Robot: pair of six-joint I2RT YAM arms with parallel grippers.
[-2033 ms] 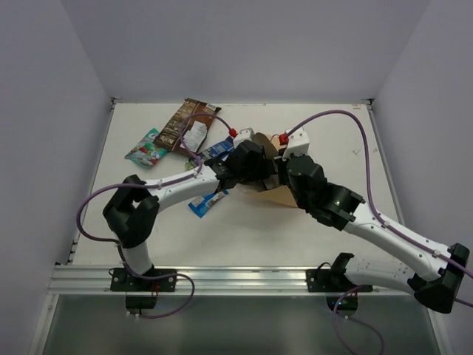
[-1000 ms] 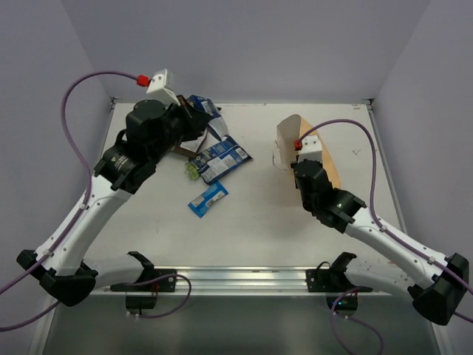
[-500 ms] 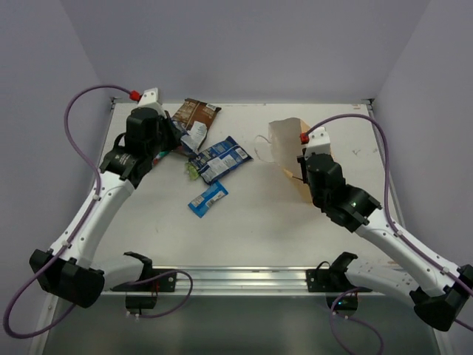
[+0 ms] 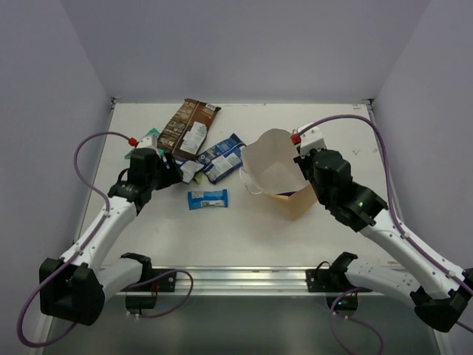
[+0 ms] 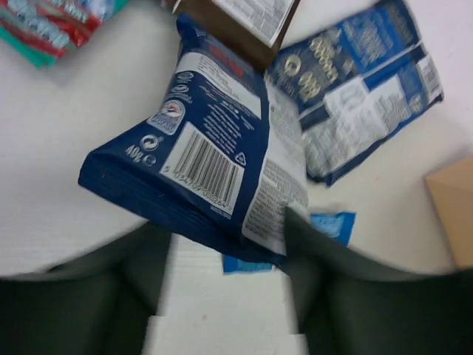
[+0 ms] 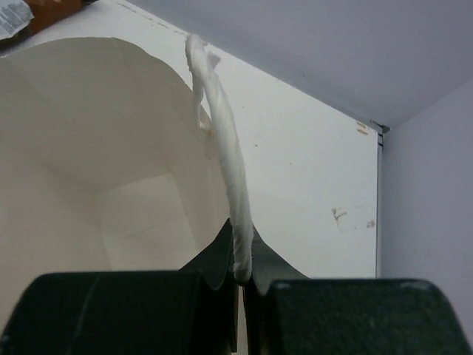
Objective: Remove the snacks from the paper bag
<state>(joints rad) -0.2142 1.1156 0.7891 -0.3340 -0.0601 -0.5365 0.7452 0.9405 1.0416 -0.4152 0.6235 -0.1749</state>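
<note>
View from above, with both wrist views. We see the paper bag (image 4: 275,168) right of centre on the counter (image 4: 244,237), tipped so that its open mouth faces up and toward the left arm; its tan outer side shows along the near edge. The right gripper (image 4: 300,158) is pressed together on the bag's rim and white cord handle (image 6: 222,148), which runs down into the narrow slit between the two fingers in the right wrist view; there the bag's pale inner walls fill the left half. Most of the snacks lie outside the bag, to its left: a long dark brown packet (image 4: 188,126) at the far side, a blue packet (image 4: 224,157) just beside the bag's mouth, a small blue bar wrapper (image 4: 208,199) nearer the arms, and a teal-and-red pouch (image 4: 149,137) partly hidden behind the left arm. The left gripper (image 4: 177,176) stands with its fingers (image 5: 140,259) well apart on either side of a second blue packet (image 5: 214,148), barcode face toward the wrist camera and overlapping the brown one; we cannot tell whether the fingers press on it.
</note>
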